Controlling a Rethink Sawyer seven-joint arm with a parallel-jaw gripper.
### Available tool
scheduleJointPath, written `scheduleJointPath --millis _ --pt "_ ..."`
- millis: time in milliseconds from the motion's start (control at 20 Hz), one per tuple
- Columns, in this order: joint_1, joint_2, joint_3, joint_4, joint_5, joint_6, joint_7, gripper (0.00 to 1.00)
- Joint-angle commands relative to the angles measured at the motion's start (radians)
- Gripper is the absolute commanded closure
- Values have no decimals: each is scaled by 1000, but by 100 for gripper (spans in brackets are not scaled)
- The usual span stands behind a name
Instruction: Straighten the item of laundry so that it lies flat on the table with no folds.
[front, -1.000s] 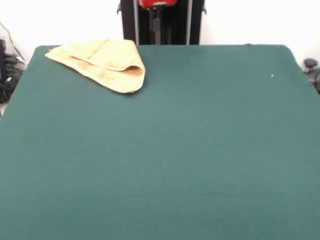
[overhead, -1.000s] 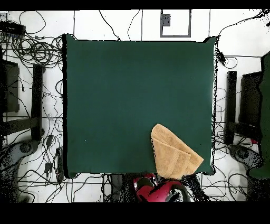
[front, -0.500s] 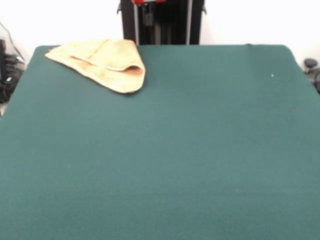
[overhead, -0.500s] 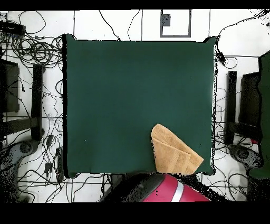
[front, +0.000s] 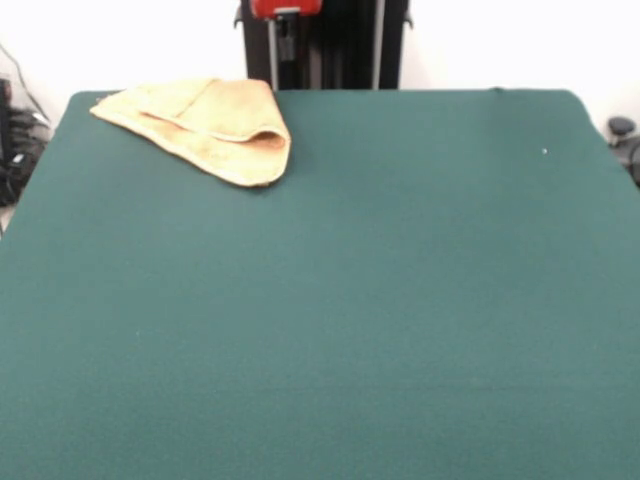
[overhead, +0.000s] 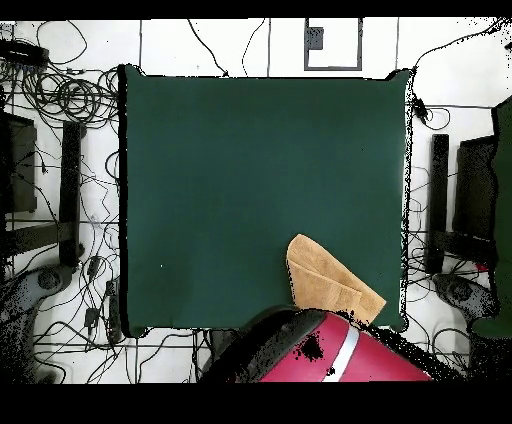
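We start at the near edge of the table, where we see nothing but plain dark green cloth. Moving back, there's a tiny pale speck on the green toward the far right in the front view. Further back, the towel sits at the far left corner in that view, orange-tan terry, folded over on itself into a rough wedge with 1 rounded fold bulging toward the table's middle and a flap lying on top. From overhead we see it at the table's bottom right corner, its lower edge covered by the arm, whose red and black bulk juts over the table edge there. In the front view a red piece of the arm shows at the top, with the dark claw hanging below it. The claw's opening we cannot tell.
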Motion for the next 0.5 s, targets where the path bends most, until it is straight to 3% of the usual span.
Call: scheduleJointPath --millis 50,200,500 --pt "-50 111 26 -173 -66 18 -7 100" --pt "-70 149 9 -220 -77 -11 -39 100" --pt "-112 137 29 -239 -133 15 -19 100"
